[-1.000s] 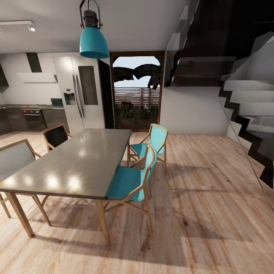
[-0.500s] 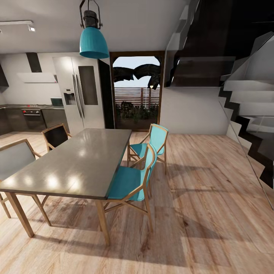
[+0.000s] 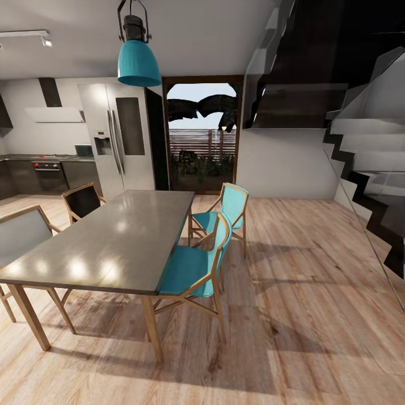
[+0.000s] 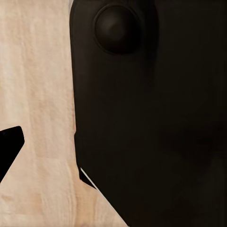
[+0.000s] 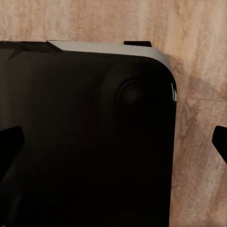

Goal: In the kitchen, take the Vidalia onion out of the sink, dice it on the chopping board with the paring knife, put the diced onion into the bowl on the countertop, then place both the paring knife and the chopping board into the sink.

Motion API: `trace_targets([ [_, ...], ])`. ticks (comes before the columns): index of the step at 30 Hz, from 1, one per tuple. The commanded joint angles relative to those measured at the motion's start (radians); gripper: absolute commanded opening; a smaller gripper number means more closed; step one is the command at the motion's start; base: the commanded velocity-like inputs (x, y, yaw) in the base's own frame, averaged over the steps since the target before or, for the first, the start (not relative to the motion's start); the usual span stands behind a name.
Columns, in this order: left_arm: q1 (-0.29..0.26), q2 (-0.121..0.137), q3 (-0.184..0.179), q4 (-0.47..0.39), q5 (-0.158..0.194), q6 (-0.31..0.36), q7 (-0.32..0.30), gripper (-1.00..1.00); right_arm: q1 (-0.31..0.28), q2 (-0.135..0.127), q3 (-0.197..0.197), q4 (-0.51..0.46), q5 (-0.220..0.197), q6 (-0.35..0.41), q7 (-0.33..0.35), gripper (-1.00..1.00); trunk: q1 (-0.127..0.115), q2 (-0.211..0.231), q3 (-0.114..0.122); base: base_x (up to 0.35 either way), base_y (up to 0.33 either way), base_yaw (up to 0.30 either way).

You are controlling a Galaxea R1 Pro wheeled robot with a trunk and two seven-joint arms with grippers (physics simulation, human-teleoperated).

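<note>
The onion, chopping board, paring knife, bowl and sink are out of view. Far off at the back left of the head view lies the kitchen, with a strip of grey countertop (image 3: 34, 158) over dark cabinets and an oven (image 3: 49, 175). In its wrist view, my right gripper (image 5: 113, 142) hangs open over my own black base, a dark fingertip (image 5: 9, 144) at each side edge. My left gripper (image 4: 113, 146) shows one fingertip (image 4: 9, 146) at the same wide stance, the other lost against the black base. Both hold nothing.
A grey dining table (image 3: 112, 242) stands ahead on the left, with two teal chairs (image 3: 194, 270) on its right side and two more chairs (image 3: 83, 201) on its left. Behind are a fridge (image 3: 118, 138) and glass door (image 3: 203, 138). A staircase (image 3: 365, 169) lines the right. Wooden floor (image 3: 304, 292) lies open between.
</note>
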Motion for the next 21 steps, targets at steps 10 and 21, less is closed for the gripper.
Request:
trace_targets([
  [10, 0.000, -0.001, 0.000, 0.000, 0.001, 0.000, -0.002, 1.00, 0.000, 0.001, 0.000, 0.000, 0.000, -0.003, 0.000, 1.00, 0.000, 0.000, -0.001, 0.000, 0.000, 0.000],
  [21, 0.000, -0.001, 0.000, 0.000, 0.001, 0.000, -0.002, 1.00, 0.000, 0.001, 0.000, 0.000, 0.000, -0.003, 0.000, 1.00, 0.000, 0.000, -0.001, 0.000, 0.000, 0.000],
])
